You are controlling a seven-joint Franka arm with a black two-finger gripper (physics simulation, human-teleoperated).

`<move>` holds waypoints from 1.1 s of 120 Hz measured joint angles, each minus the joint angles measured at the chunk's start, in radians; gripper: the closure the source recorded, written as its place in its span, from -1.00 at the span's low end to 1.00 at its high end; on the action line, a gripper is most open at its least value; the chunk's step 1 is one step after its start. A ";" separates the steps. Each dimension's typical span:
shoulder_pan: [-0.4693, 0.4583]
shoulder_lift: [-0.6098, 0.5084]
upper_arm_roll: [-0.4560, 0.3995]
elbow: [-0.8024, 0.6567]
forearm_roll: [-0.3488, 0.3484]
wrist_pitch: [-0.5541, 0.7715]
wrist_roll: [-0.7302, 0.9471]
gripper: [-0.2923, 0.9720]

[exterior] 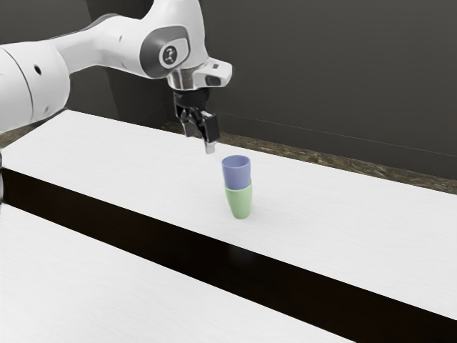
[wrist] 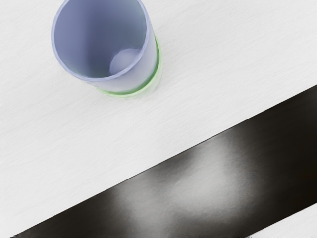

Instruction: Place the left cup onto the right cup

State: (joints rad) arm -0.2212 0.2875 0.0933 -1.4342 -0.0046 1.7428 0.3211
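The exterior view stands off beside the arm [exterior: 107,43], raised and at middling range, facing down across the desk [exterior: 343,214] toward a dark wall [exterior: 343,64] — the arm enters from the upper left of the frame. The wrist view looks nearly straight down, close over the desk. Both views share the blue cup [exterior: 235,170] [wrist: 101,42], the green cup [exterior: 240,202] [wrist: 124,92] under it and the dark band [exterior: 178,250] [wrist: 223,188] beside them.

Two cups: one blue cup [exterior: 235,171], one green cup [exterior: 240,202]. One table [exterior: 357,214].
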 joint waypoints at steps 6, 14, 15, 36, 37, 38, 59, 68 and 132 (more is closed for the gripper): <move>0.004 -0.018 0.004 -0.011 0.000 0.000 -0.004 -0.54; 0.009 -0.036 0.011 -0.019 0.000 0.000 -0.007 -0.54; 0.010 -0.038 0.012 -0.019 0.000 0.000 -0.007 -0.54; 0.017 -0.082 0.030 -0.022 0.000 -0.001 -0.012 -0.54; 0.017 -0.083 0.031 -0.022 0.000 -0.001 -0.012 -0.54; 0.018 -0.085 0.031 -0.022 0.000 -0.001 -0.012 -0.54; 0.017 -0.120 0.034 -0.022 0.000 -0.003 -0.017 -0.54; 0.017 -0.139 0.034 -0.022 0.000 -0.007 -0.019 -0.54; 0.017 -0.176 0.035 -0.021 0.000 -0.035 -0.033 -0.54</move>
State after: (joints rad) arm -0.2047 0.1111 0.1279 -1.4556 -0.0046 1.7079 0.2883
